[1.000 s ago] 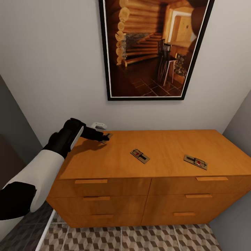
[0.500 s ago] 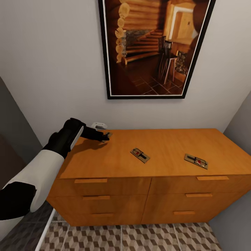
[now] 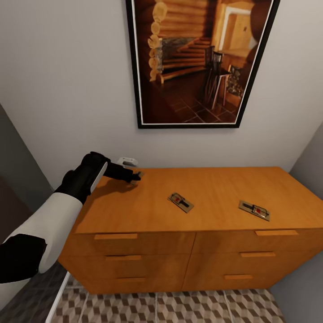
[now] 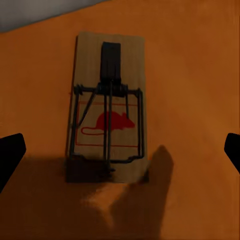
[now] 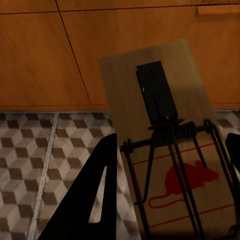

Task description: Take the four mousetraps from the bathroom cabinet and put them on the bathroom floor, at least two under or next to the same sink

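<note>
On flat wooden cabinet (image 3: 215, 188), rectangular tan mousetrap (image 4: 107, 125), left claw (image 4: 120, 150) spread

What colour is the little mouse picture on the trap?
Red. The mouse drawing sits on the tan mousetrap, seen best in the left wrist view.

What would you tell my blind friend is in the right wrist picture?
A wooden mousetrap with a red mouse drawing sits between the right pincer fingers, very close to the camera. Behind it are orange-brown cabinet drawer fronts and cube-patterned floor tiles.
</note>
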### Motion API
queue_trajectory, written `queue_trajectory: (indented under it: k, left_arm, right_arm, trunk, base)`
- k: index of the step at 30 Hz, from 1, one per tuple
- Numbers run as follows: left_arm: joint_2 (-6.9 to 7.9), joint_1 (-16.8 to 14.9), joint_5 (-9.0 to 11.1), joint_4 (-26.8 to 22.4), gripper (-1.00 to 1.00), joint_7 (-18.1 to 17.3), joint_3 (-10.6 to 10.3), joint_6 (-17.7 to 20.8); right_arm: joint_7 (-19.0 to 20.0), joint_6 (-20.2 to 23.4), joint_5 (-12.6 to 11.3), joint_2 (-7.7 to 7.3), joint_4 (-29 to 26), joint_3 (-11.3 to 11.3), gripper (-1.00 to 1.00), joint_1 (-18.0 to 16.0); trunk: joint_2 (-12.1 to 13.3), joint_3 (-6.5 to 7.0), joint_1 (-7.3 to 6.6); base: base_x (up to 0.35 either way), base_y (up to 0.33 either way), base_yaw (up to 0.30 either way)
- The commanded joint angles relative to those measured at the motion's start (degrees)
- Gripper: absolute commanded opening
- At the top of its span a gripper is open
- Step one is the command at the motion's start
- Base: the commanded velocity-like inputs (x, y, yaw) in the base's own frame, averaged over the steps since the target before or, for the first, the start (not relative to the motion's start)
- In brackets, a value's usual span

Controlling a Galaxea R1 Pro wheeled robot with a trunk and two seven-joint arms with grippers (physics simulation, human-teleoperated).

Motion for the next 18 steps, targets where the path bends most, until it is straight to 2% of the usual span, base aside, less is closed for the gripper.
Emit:
queue_trajectory:
  k: [1, 18]
  left_arm:
    - [0.05, -0.05, -0.21, -0.06, 1.0, -0.26, -0.15, 0.15]
    - [0.1, -0.05, -0.21, -0.06, 1.0, -0.21, -0.22, 0.15]
  right_arm:
    - [0.54, -0.15, -0.73, -0.01, 0.03, 0.39, -1.0, -0.03]
    - [0.54, -0.15, -0.73, -0.01, 0.03, 0.39, -1.0, -0.03]
  trunk:
    - [-0.02, -0.05, 0.02]
    - [-0.02, -0.05, 0.02]
  base:
    - [0.163, 0.0, 0.0]
    - [0.028, 0.0, 0.0]
